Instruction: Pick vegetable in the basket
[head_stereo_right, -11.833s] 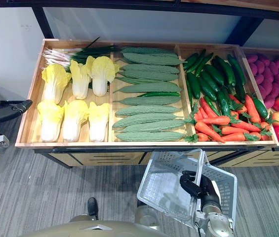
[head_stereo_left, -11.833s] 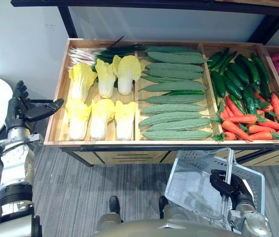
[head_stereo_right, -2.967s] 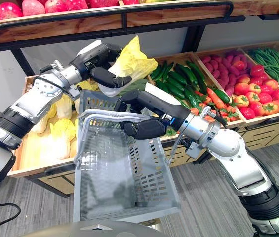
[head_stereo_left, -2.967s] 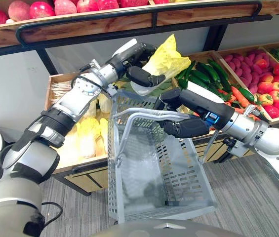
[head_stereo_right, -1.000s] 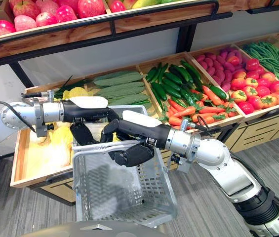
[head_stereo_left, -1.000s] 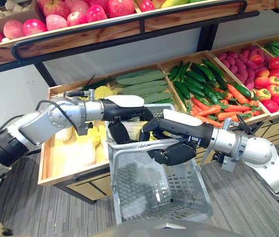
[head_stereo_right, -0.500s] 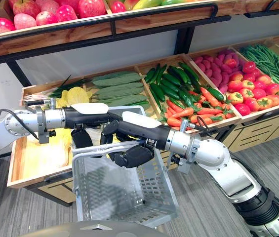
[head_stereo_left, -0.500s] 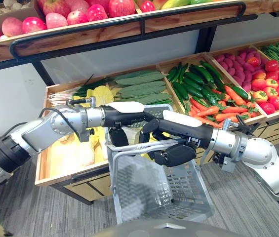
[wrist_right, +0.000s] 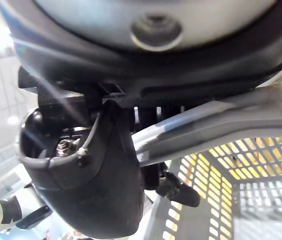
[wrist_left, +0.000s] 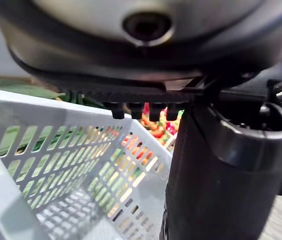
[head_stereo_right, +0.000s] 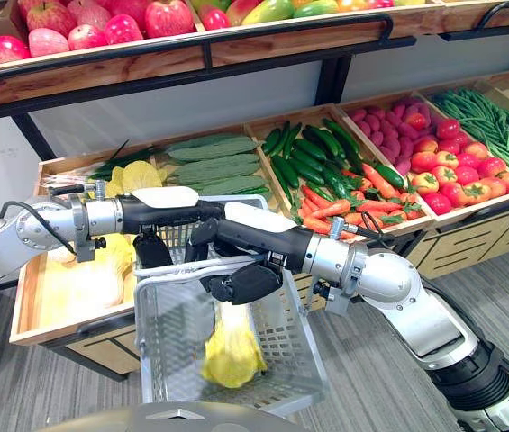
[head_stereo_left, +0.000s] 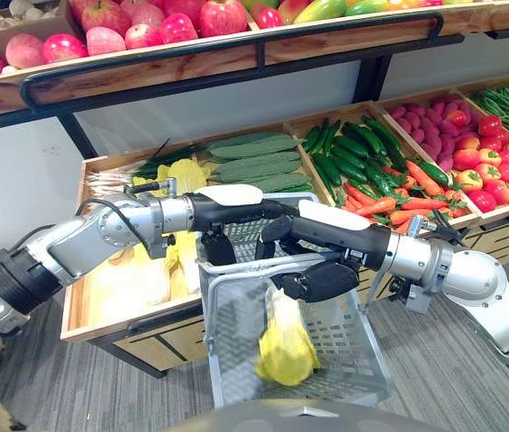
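Napa cabbage (head_stereo_left: 286, 346) already inside grey basket (head_stereo_left: 230, 353), down low near bottom, no hand touching it. Left hand (head_stereo_left: 218, 247) hangs over basket's back rim, fingers loose and pointing mostly sideways, holding nothing. Right hand (head_stereo_left: 322, 279) clenched round basket handle (head_stereo_left: 240, 268), carrying whole thing in front of veg stand. More cabbages (head_stereo_left: 185, 174) sitting in wooden crate (head_stereo_left: 114, 318) behind basket.
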Controlling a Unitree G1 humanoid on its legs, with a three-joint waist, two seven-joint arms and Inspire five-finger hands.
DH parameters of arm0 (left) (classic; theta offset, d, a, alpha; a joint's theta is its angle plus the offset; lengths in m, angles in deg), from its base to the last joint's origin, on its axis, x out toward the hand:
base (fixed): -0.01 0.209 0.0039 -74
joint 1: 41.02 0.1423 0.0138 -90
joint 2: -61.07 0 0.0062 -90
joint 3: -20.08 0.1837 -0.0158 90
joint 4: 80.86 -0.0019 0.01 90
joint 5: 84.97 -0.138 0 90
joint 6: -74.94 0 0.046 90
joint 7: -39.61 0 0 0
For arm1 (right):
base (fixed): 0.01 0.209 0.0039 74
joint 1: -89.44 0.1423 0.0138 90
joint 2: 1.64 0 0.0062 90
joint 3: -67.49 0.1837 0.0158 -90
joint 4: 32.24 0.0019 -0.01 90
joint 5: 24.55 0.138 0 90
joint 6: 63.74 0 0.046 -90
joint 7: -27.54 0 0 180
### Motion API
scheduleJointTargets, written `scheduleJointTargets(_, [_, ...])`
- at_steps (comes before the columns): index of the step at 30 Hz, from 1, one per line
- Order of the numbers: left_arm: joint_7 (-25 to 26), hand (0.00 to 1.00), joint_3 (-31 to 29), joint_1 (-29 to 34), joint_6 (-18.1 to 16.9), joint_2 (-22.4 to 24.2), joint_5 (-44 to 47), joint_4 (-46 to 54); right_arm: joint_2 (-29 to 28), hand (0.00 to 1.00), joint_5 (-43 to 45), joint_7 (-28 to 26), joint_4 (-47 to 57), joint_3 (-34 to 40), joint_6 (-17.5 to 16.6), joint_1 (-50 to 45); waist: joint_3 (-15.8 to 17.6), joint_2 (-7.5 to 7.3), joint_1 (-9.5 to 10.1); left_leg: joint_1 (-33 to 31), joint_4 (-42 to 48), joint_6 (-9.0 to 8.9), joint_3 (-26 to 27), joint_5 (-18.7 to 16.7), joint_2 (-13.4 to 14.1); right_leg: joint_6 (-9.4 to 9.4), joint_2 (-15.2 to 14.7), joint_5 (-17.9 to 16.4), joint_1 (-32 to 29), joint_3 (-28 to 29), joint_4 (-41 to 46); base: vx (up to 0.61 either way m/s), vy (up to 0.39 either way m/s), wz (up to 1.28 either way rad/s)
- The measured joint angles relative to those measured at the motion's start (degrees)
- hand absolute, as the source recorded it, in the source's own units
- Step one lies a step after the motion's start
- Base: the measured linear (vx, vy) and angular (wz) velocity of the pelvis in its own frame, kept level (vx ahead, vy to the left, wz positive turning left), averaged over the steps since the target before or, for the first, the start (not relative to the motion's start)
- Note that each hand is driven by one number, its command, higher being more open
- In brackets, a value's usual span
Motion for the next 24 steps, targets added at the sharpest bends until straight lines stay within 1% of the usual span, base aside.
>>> scheduleJointTargets(3, [0.7,1.00,-1.6,0.0,-0.1,0.1,-0.3,0.0,0.0,0.00,0.0,0.0,-0.4,0.0,0.0,0.0,0.0,0.00,0.39,0.0,0.0,-0.01,-0.2,0.1,0.0,-0.01,0.0,0.0,0.1,-0.1,0.0,0.00,0.000,0.01])
scheduleJointTargets(5, [2.3,1.00,-4.4,0.0,-0.8,0.1,-2.1,-0.1,0.0,0.00,0.0,0.0,-0.9,0.1,0.0,0.0,0.0,-0.02,0.55,0.0,0.0,-0.01,-0.3,0.2,0.0,-0.01,0.0,0.0,0.1,-0.2,0.0,0.00,0.000,0.03])
scheduleJointTargets(9, [5.2,1.00,-9.0,0.0,-1.3,0.5,-2.2,-0.2,-0.1,0.00,-0.2,0.0,-1.3,0.2,0.0,0.0,-0.2,-0.13,0.70,0.0,0.0,-0.06,-0.5,0.3,0.0,-0.01,0.0,0.0,0.2,-0.5,0.0,0.00,0.000,0.03])
scheduleJointTargets(11, [7.0,1.00,-11.8,-0.1,-2.3,0.6,-2.2,-0.8,-0.3,0.00,-0.6,0.0,-1.3,0.2,0.0,-0.3,-0.6,-0.22,0.73,0.0,0.0,-0.05,-0.6,0.4,0.1,-0.01,0.0,0.0,0.2,-0.6,0.0,0.00,0.000,0.00])
scheduleJointTargets(14, [8.8,1.00,-14.8,-0.4,-2.9,0.6,-2.4,-2.0,-0.9,0.00,-0.6,0.0,-1.3,1.0,0.0,-1.9,-0.8,-0.38,0.77,0.0,0.0,-0.04,-0.9,0.4,0.1,-0.02,0.0,0.0,0.4,-0.8,0.0,0.00,0.000,0.03])
scheduleJointTargets(20, [13.0,1.00,-21.7,-2.6,-3.4,0.6,-2.7,-4.8,-4.8,0.00,-2.6,0.0,-1.3,2.7,0.0,-4.6,-1.2,-1.00,1.28,0.0,0.0,-0.05,-1.6,0.4,0.1,-0.09,0.0,-0.3,0.8,-1.5,0.1,0.00,-0.008,0.06])
scheduleJointTargets(21, [14.1,1.00,-23.8,-2.6,-3.5,0.7,-3.2,-4.8,-5.9,0.00,-2.9,0.0,-1.3,3.5,0.0,-5.9,-1.4,-1.19,1.68,0.0,0.0,-0.05,-1.8,0.4,0.1,-0.11,0.0,-0.3,0.8,-1.6,0.1,0.00,-0.008,0.04])
scheduleJointTargets(24, [15.1,1.00,-27.5,-2.5,-3.5,1.1,-3.9,-5.5,-7.7,0.00,-3.2,0.1,-1.3,6.3,0.0,-8.2,-1.6,-1.57,2.28,-0.2,0.0,-0.04,-2.2,0.4,0.1,-0.15,0.0,-0.3,0.9,-2.0,0.1,0.00,-0.009,0.06])
